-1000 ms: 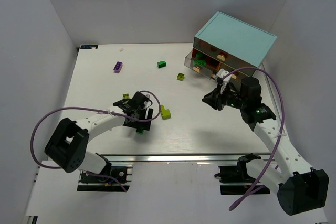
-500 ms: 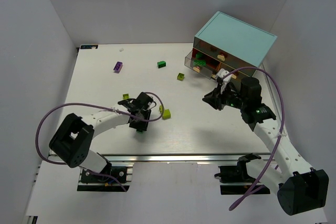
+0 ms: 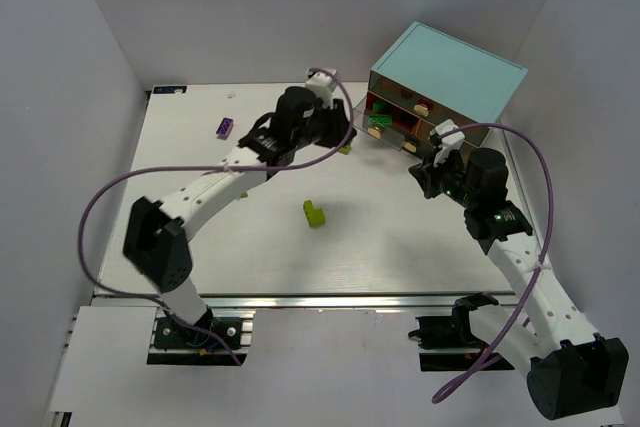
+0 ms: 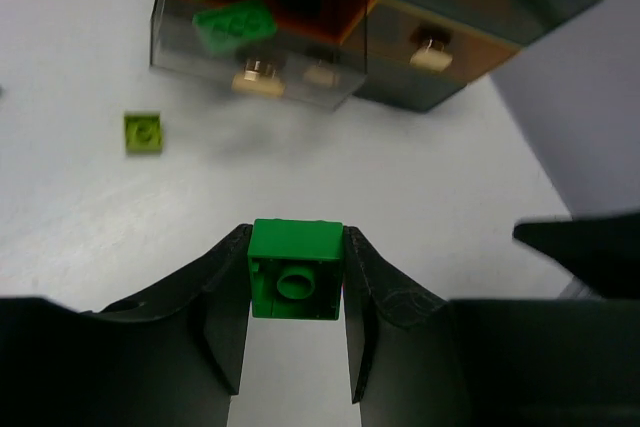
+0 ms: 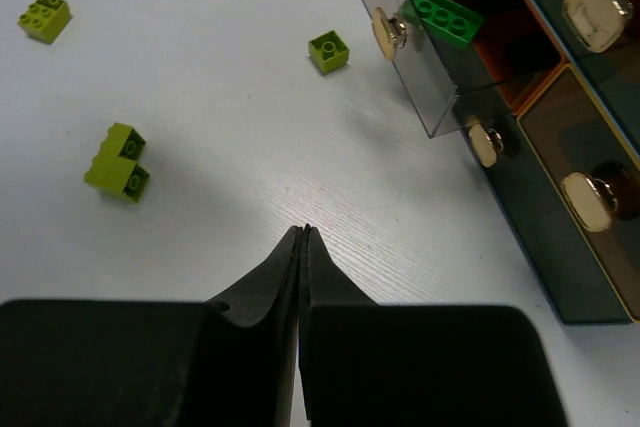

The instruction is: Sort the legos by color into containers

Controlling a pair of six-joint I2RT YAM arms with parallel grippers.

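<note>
- Showing a white table (image 3: 400,247) boxed by pale walls (image 3: 90,37); lime lego (image 3: 315,213) mid-table, cabinet (image 3: 450,72) far right.
- Pinching a green lego (image 4: 294,247) between narrowly parted left gripper (image 4: 296,282) fingers, just short of the open drawer (image 4: 190,47).
- Hovering with right gripper (image 5: 303,237) fingers pressed together, empty, above the table.

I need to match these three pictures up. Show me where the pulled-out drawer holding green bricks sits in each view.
Top external: pulled-out drawer, upper right of centre, jutting from the cabinet at its left front.
Left wrist: top left, beyond the green brick clamped in the left gripper.
Right wrist: top, right of centre, knob facing left.
Shared landmark: the small lime brick on the table just in front of the drawer.
</note>
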